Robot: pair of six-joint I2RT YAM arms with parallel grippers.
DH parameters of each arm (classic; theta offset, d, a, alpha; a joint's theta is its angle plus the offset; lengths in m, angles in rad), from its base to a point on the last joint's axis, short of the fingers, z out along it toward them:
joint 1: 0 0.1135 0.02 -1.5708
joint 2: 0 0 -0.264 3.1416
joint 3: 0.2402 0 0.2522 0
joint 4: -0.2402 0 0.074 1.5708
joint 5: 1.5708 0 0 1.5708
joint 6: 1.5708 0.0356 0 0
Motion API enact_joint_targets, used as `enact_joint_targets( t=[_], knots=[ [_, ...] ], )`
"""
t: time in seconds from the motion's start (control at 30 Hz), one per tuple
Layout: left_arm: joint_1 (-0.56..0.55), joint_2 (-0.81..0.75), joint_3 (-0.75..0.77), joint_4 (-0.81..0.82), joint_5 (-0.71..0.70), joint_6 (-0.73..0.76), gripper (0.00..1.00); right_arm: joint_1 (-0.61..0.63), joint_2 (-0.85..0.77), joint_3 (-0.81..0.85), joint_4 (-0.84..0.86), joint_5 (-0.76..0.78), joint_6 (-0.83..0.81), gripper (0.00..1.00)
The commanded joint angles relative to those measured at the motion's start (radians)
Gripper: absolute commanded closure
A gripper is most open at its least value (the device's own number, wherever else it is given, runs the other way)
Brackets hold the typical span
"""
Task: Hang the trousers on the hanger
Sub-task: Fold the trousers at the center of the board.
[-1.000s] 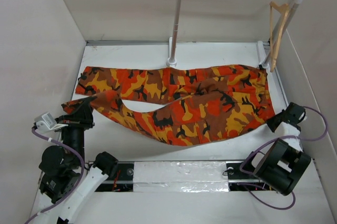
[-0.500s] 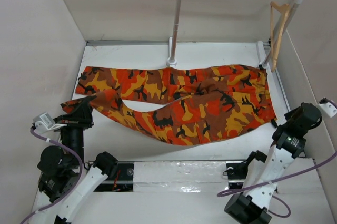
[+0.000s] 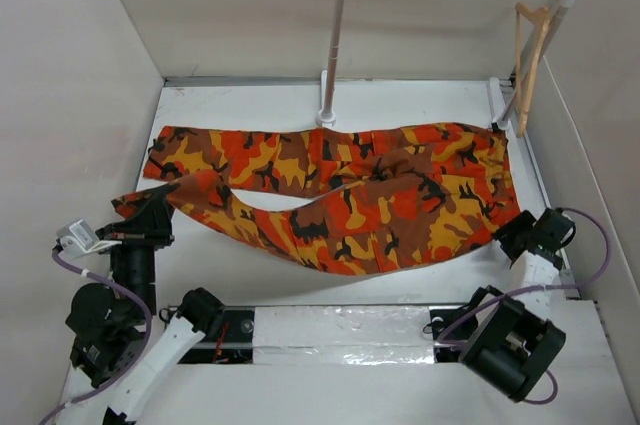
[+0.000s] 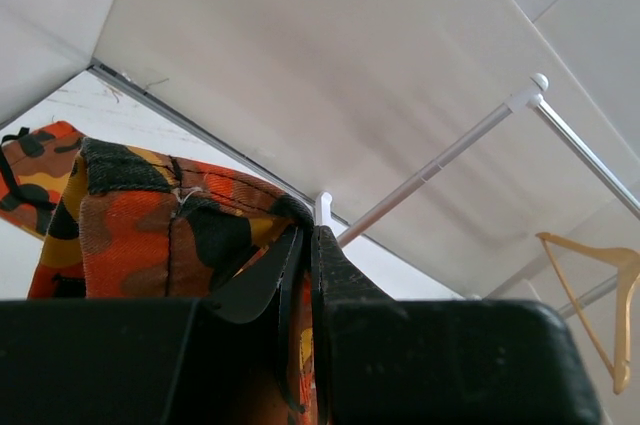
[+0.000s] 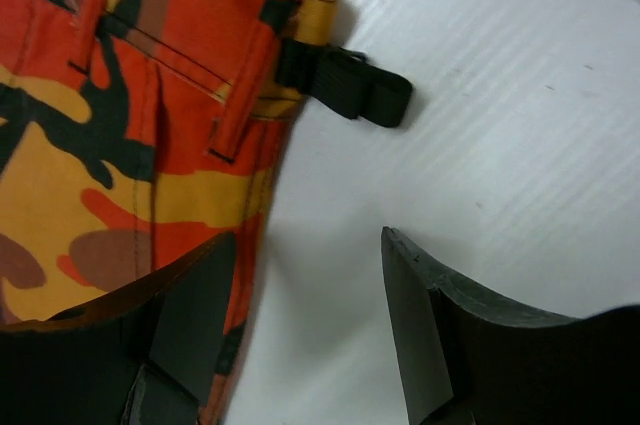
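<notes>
Clamped on the trousers at a cuff with the left claw, spread apart at the waistband edge with the right claw. Risks a thin pinch there — slipping on lift

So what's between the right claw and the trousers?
Nothing but bare white table: in the right wrist view the open right gripper sits at the trousers' waist edge.

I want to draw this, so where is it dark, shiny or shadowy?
Left wrist view: the left gripper is a dark block below the trousers. Right wrist view: the black strap drops a soft shadow on the white table. Top view: even light, glare on the shiny strip between the arm bases.
</notes>
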Motion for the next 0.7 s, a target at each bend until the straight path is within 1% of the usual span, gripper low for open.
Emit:
enact_joint_targets(
  t=[0.0,0.17,0.2,0.27,0.33,0.37,0.4,0.43,0.47,0.5,0.57,0.6,0.63,0.67],
  knots=[
    [-0.007,0.018,0.014,0.064,0.023,-0.001,1.0,0.006,0.032,-0.031,0.282,-0.122,0.059,0.34],
    [-0.007,0.058,0.014,0.061,0.034,-0.006,1.0,0.015,0.153,-0.083,0.472,-0.166,0.111,0.35],
    [-0.007,0.062,0.013,0.059,0.036,-0.006,1.0,0.015,0.169,-0.087,0.488,-0.169,0.137,0.38],
    [-0.007,0.073,0.016,0.053,0.033,-0.009,1.0,0.024,0.199,-0.085,0.532,-0.163,0.17,0.41],
    [-0.007,0.078,0.014,0.05,0.033,-0.009,1.0,0.047,0.215,-0.084,0.562,-0.153,0.21,0.47],
    [0.002,0.079,0.014,0.052,0.031,-0.009,1.0,0.047,0.227,-0.08,0.578,-0.14,0.219,0.52],
    [0.003,0.081,0.014,0.052,0.031,-0.009,1.0,0.056,0.232,-0.077,0.583,-0.133,0.234,0.62],
    [0.003,0.079,0.013,0.052,0.031,-0.007,1.0,0.056,0.238,-0.071,0.586,-0.128,0.24,0.65],
    [0.012,0.082,0.011,0.052,0.029,-0.007,1.0,0.056,0.241,-0.068,0.586,-0.124,0.245,0.7],
    [0.012,0.084,0.01,0.052,0.028,-0.006,1.0,0.056,0.242,-0.065,0.585,-0.12,0.243,0.79],
    [0.012,0.09,0.006,0.055,0.019,-0.003,1.0,0.056,0.236,-0.059,0.574,-0.099,0.242,0.83],
    [0.012,0.092,0.006,0.052,0.016,-0.001,1.0,0.056,0.229,-0.056,0.571,-0.09,0.24,0.95],
    [0.012,0.095,0.01,0.05,0.013,-0.001,1.0,0.056,0.223,-0.057,0.566,-0.085,0.239,1.0],
    [0.012,0.096,0.011,0.047,0.013,-0.007,1.0,0.047,0.216,-0.053,0.545,-0.088,0.233,1.0]
  ],
)
